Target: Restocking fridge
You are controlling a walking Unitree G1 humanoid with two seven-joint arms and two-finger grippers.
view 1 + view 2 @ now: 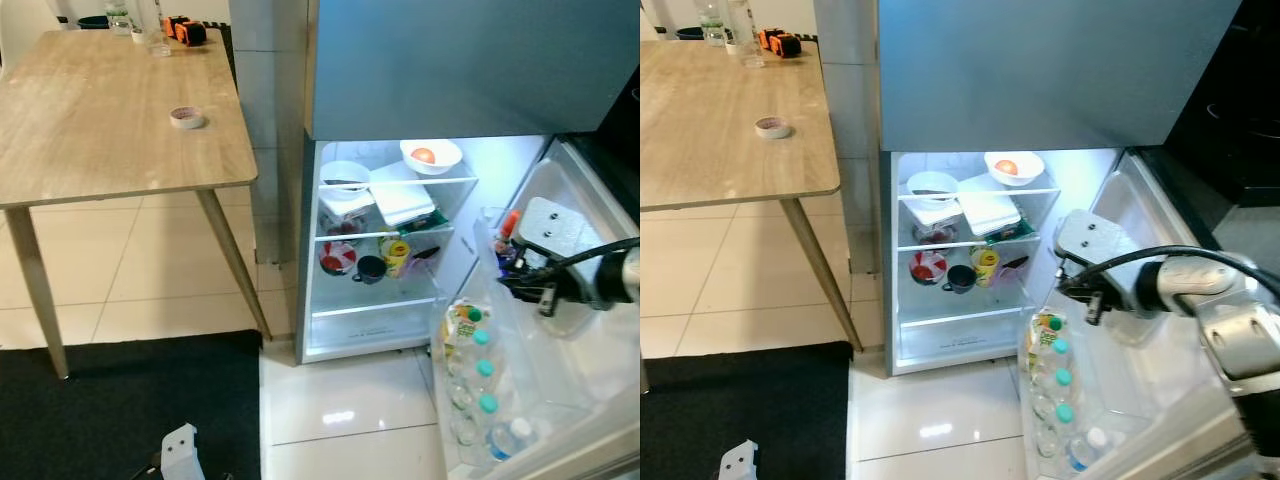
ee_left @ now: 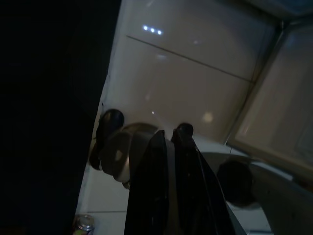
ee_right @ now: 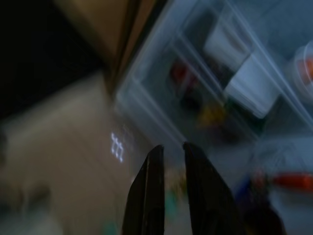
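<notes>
In the head views, the right gripper (image 1: 1072, 285) is hovering by the open fridge door (image 1: 1160, 380), above the water bottles (image 1: 1052, 385) standing in its lower rack.

In the right wrist view, its fingers (image 3: 149, 191) are standing slightly apart, holding nothing.

In the left wrist view, the left gripper (image 2: 168, 142) is hanging nearly closed and empty.

The bottles are probably heavy, smooth and slippery; gripping at the neck seems safest.

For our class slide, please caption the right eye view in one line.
Right gripper reaches beside the open fridge door's bottle rack.
</notes>
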